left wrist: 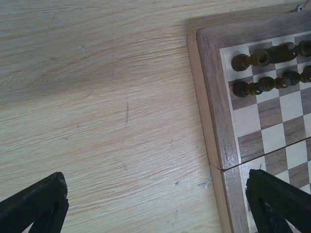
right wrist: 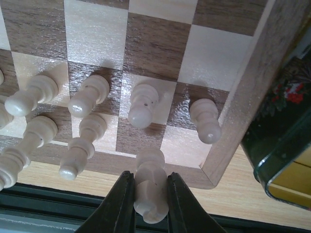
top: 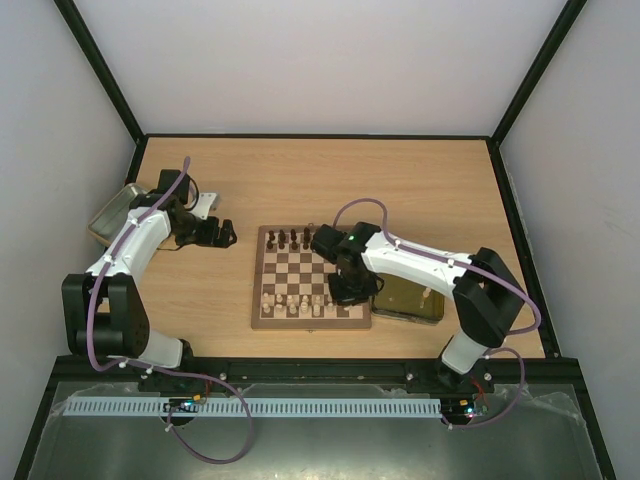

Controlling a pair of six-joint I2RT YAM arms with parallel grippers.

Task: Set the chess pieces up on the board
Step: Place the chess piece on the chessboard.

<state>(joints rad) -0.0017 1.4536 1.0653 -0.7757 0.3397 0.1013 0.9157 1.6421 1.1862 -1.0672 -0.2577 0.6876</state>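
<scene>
- The right gripper (right wrist: 149, 196) is clenched on a cream piece (right wrist: 150, 184) – the piece is pinched between the two black fingers (right wrist: 119, 204) and tilted, its base over the near edge of the board (right wrist: 160, 43), close to the near right corner.
- Whether that base touches the wood cannot be told.
- Other cream pieces (right wrist: 90, 94) are stood on the two near rows just beside it.
- Dark pieces (top: 290, 239) are lined up on the two far rows.
- The board is laid flat in the middle of the table (top: 400, 180), between the two arms.
- The left gripper (top: 215, 235) is held released, its fingers (left wrist: 34, 206) spread wide over bare table just beside the board's left edge – nothing is grasped.
- A green tin (top: 405, 300) is set against the board's right side.
- A metal tray (top: 112, 212) is placed at the table's far left.
</scene>
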